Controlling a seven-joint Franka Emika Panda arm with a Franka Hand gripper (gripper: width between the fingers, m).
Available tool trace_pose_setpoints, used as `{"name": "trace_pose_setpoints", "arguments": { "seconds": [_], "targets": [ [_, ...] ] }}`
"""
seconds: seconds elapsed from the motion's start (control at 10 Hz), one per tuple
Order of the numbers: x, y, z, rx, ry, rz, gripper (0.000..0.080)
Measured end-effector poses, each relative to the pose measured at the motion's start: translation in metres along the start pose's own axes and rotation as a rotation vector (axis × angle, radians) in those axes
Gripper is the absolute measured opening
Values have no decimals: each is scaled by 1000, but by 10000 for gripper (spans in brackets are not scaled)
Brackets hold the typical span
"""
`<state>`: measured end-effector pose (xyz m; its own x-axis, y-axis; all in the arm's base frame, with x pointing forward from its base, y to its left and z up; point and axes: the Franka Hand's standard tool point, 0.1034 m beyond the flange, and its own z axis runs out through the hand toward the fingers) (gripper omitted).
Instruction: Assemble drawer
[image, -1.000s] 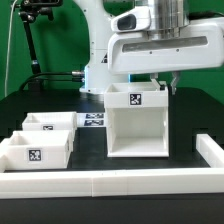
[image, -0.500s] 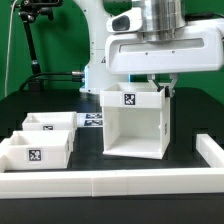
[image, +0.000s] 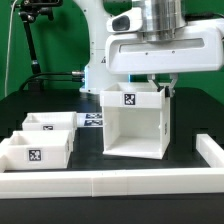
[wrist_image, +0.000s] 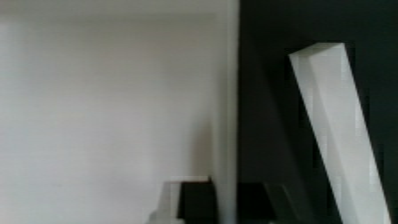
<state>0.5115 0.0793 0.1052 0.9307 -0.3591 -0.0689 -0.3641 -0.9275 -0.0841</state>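
A robotics lab: white robot arm (image: 150, 50) over a black table (image: 190, 115), green curtain (image: 60, 30) behind, marker board (image: 93, 121).

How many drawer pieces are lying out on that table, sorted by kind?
Boxy casing: 1
Shallow trays: 2
Total: 3

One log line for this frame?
claw: at casing top rim, grip unclear | casing: upright, empty | near tray, far tray: outside casing, exterior view's left
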Motion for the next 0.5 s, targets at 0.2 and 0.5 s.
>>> {"name": "trace_pose_setpoints", "arguments": {
  "seconds": [0.2, 0.5],
  "targets": [
    [0, 0, 0, 0, 0, 0, 38],
    [0, 0, 0, 0, 0, 0, 38]
  ]
}}
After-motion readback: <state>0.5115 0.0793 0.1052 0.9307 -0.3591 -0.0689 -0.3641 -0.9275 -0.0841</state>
